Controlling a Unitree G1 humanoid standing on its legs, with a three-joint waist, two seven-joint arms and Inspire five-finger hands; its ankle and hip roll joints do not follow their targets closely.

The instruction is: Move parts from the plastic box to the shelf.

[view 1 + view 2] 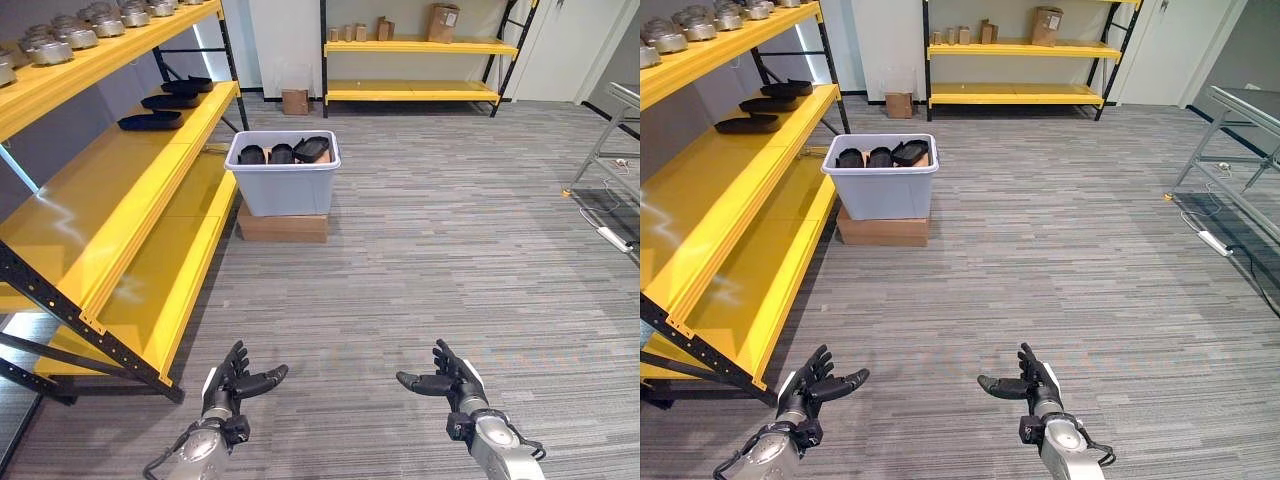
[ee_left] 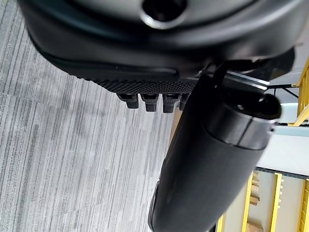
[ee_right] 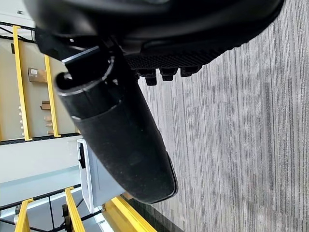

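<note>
Left hand (image 1: 225, 385) and right hand (image 1: 452, 380) spread, empty, plastic box (image 1: 283, 187) far ahead, dark parts (image 1: 281, 153) half hidden inside

No text, label or number can be read — anywhere.

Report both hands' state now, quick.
Left hand: open, holding nothing, above the floor.
Right hand: open, holding nothing, above the floor.
</note>
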